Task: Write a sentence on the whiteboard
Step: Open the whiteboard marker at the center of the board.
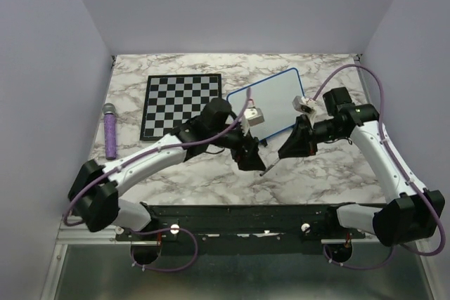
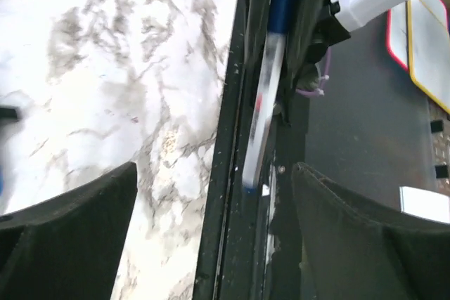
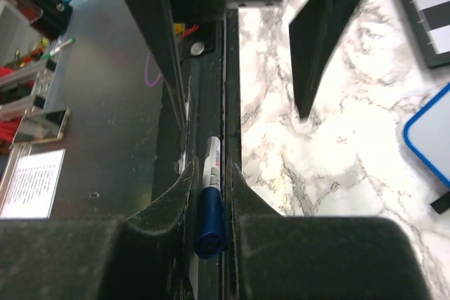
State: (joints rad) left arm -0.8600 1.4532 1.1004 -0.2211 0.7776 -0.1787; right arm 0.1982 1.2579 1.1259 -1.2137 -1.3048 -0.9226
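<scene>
The whiteboard [image 1: 271, 100], white with a blue frame, lies tilted at the back middle of the marble table; its face is blank and no sentence shows. Its blue corner shows in the right wrist view [image 3: 427, 142]. My right gripper [image 3: 211, 205] is shut on a marker [image 3: 210, 219] at its blue cap, the white barrel pointing toward my left gripper. My left gripper [image 2: 214, 194] is open, its fingers [image 2: 70, 223] wide either side of the barrel's end [image 2: 256, 128], not touching it. In the top view both grippers, left [image 1: 254, 165] and right [image 1: 285, 150], meet in front of the whiteboard.
A black-and-white chessboard [image 1: 181, 105] lies left of the whiteboard. A purple cylinder [image 1: 110, 130] lies at the table's left edge. A black rail [image 1: 239, 216] runs along the near edge. Red- and yellow-framed boards [image 2: 422, 40] lie below the table.
</scene>
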